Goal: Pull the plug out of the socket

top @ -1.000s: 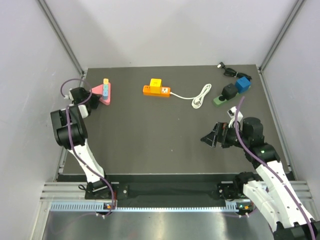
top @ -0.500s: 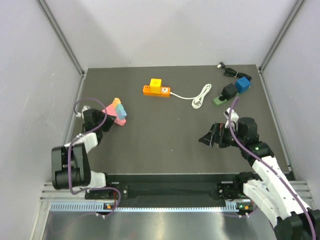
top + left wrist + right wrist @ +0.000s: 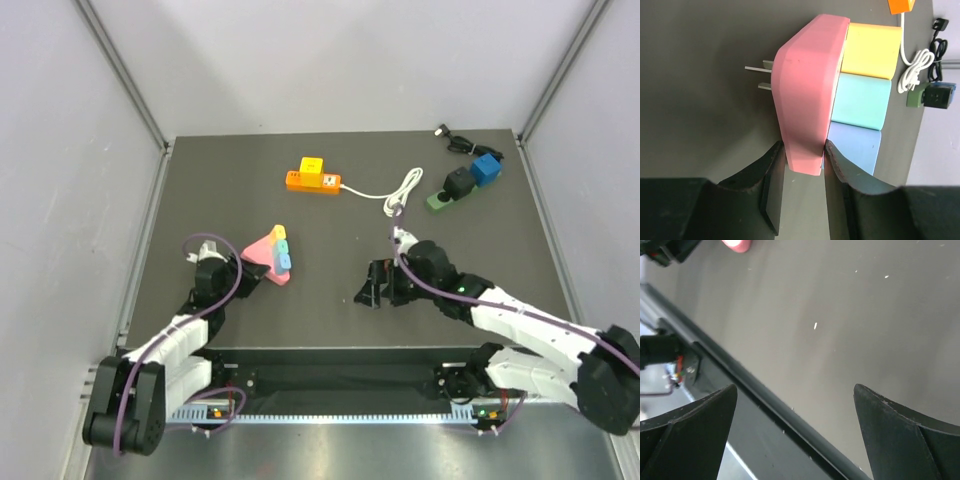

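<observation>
Toward the front-left corner of the worktop (image 3: 330, 235), the left gripper (image 3: 804, 162) clamps the pink socket (image 3: 807, 90), three plugs (image 3: 860, 102) on its face; the right gripper (image 3: 795, 405), jaws apart, hovers near the front edge.

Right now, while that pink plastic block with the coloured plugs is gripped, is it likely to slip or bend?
The pink plastic adapter block looks rigid, so it probably won't bend. The left gripper pinches only its narrow corner, so it might pivot. Its smooth sides look fairly slippery.
</observation>
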You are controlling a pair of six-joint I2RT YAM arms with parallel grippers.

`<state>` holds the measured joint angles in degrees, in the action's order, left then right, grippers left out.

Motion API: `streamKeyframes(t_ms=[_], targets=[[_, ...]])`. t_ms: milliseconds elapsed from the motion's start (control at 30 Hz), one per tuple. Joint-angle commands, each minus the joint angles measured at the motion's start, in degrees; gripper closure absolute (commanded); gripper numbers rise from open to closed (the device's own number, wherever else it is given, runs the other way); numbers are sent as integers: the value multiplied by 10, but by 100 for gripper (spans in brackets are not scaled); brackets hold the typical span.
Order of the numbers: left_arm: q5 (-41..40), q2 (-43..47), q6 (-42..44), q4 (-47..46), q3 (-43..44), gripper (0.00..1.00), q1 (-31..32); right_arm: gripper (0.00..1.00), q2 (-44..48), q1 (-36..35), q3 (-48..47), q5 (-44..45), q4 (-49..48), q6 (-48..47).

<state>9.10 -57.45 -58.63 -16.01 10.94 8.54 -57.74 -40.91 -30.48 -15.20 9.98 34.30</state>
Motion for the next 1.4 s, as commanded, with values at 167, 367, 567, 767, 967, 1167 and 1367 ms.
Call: streamKeyframes(t_ms=[167,367,567,767,967,1167,1367], targets=[[-12,42,-25,26,-51,100,18,0,-143,-152,-145,227,-8,79],[5,46,0,86,-23,37,18,0,-221,-168,-193,214,-22,105],[-14,84,-22,95,-41,27,17,0,-230,-171,-227,207,14,78],[-43,132,-24,150,-24,28,14,0,-177,-175,-170,194,-12,75],[-86,224,-26,273,11,35,5,0,-143,-181,-139,171,-36,63],[-60,239,-25,293,36,32,-26,0,-157,-181,-175,154,-60,22],[8,153,-19,223,22,25,-48,0,-232,-181,-234,156,-76,13]])
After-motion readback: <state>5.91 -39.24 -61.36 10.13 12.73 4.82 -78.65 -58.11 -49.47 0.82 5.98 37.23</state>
